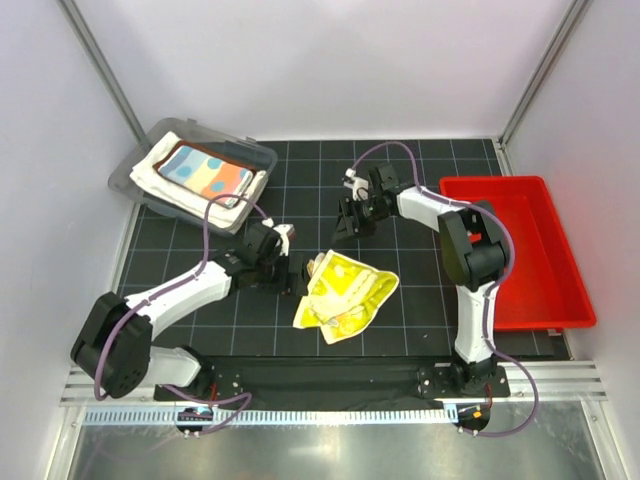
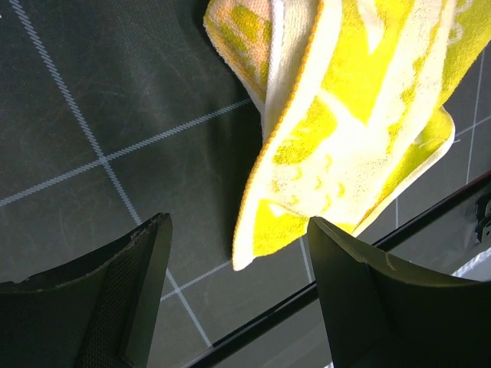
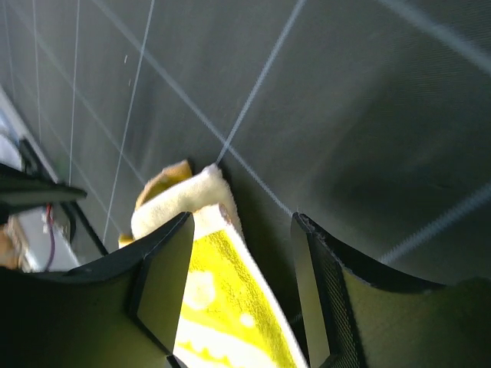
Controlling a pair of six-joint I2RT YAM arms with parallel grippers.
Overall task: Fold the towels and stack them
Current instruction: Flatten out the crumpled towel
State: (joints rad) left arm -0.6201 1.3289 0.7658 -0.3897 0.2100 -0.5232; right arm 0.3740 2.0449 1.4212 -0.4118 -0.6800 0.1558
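yellow towel point(image 1: 345, 293), rumpled, white-patterned

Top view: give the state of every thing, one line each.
yellow towel, crumpled on the mat, unheld
light-blue dotted towel, folded, topmost in the bin
cream-white towel, folded, under it
left gripper, open, beside the yellow towel
right gripper, open, holding nothing
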